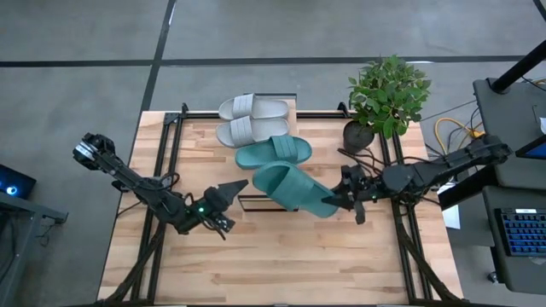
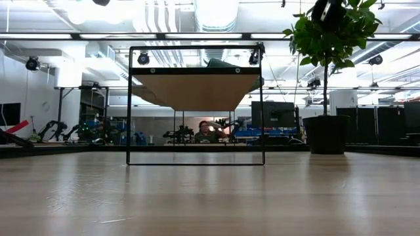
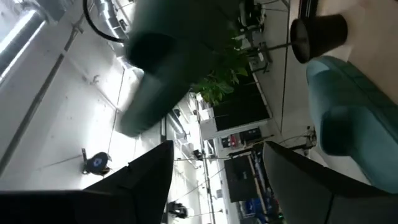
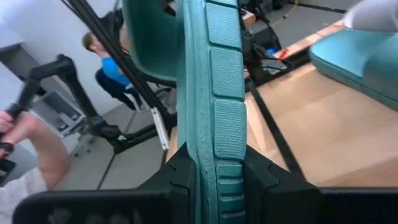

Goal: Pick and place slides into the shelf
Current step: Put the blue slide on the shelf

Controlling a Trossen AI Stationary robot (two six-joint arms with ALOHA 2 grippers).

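Note:
Two pale grey-white slides (image 1: 252, 119) lie side by side on the far end of the shelf (image 2: 197, 92). One teal slide (image 1: 275, 152) rests flat just nearer than them. My right gripper (image 1: 339, 200) is shut on the second teal slide (image 1: 294, 188), which reaches left over the shelf's near end (image 1: 256, 203). My left gripper (image 1: 241, 185) is open, just left of that slide's toe and pointing at it without touching. In the left wrist view a teal slide (image 3: 348, 112) shows beyond the open fingers (image 3: 217, 180). My right gripper pinches the teal slide's sole at one end (image 4: 217, 168) between its two fingers (image 4: 180, 174). It comes about level from the table's right, along the slide's length. The slide stands on edge in the hold, its ribbed tread (image 4: 227, 93) showing, and stretches away from the fingers.
A potted plant (image 1: 388, 94) stands at the table's far right corner, close to the right arm. Bare wooden tabletop (image 1: 281, 264) lies near the front edge. People show in the room beyond the table (image 4: 115, 68).

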